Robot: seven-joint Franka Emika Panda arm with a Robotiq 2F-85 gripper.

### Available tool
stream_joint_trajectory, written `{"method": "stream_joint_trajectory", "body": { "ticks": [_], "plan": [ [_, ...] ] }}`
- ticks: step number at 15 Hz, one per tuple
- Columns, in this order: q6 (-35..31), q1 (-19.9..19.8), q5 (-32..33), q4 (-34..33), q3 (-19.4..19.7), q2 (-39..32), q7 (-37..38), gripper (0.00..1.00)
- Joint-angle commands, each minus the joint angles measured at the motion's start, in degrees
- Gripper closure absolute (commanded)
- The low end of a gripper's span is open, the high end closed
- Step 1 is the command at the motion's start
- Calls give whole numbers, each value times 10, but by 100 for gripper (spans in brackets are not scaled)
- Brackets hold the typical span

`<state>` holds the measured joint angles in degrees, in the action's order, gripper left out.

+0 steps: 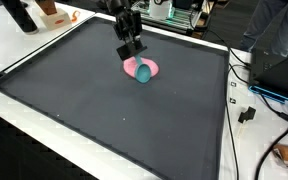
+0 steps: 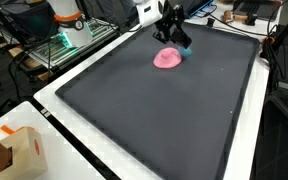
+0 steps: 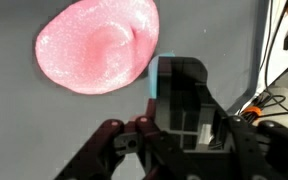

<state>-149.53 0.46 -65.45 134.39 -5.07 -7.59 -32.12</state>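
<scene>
Black metal pincer (image 1: 132, 50) hangs over the upper middle part of the dark grey flat mat (image 1: 104, 120), just above a pink glittery round lump (image 1: 151, 67). A small teal object (image 1: 144, 76) is held in the pincer, beside the lump. In the wrist view a teal strip shows just beside one dark finger (image 3: 189, 95). Whether the jaws are wide or narrow, I cannot tell.

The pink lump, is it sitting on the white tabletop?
No, in an exterior view the pink lump rests on the dark mat, well inside its edges.
</scene>
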Motion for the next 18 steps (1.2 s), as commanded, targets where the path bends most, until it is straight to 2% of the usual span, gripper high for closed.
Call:
{"method": "stream_joint_trajectory", "body": {
  "ticks": [1,9,18],
  "plan": [
    [-37,6,-48,25,-11,21,-30,74],
    [-46,5,-103,29,-21,21,-76,74],
    [-38,7,-64,37,-25,39,-48,74]
  ]
}}
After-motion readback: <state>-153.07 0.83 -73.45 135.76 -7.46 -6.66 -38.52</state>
